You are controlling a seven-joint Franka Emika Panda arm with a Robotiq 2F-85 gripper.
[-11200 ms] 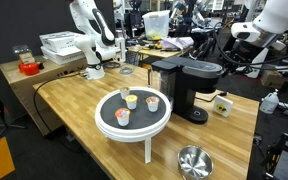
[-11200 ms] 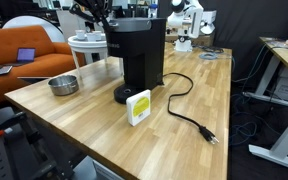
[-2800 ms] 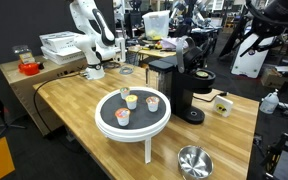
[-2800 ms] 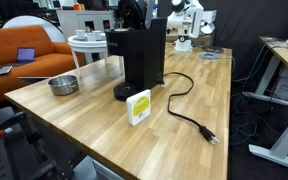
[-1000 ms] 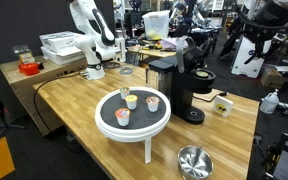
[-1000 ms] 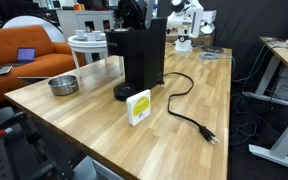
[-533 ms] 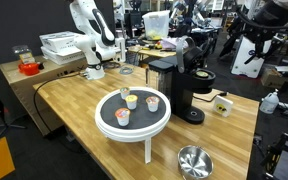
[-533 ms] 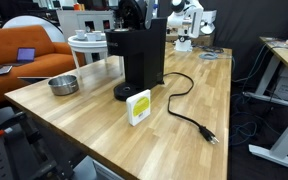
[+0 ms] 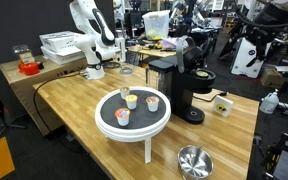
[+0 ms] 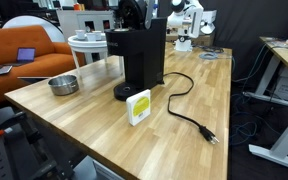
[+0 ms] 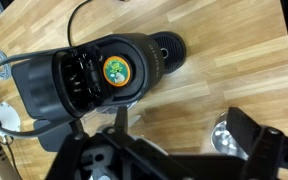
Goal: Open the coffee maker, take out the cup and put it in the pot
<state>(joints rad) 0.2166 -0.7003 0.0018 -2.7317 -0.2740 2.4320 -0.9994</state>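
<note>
Opening looks done: the maker (image 11: 44, 90) stands with its lid up, and the cup (image 11: 115, 70) sits exposed in its chamber. Lifting it out and dropping it into the pot (image 9: 194, 161) remain. The gripper (image 11: 179, 150) hovers overhead, jaws spread and empty, with the cup at its 11 o'clock.
</note>
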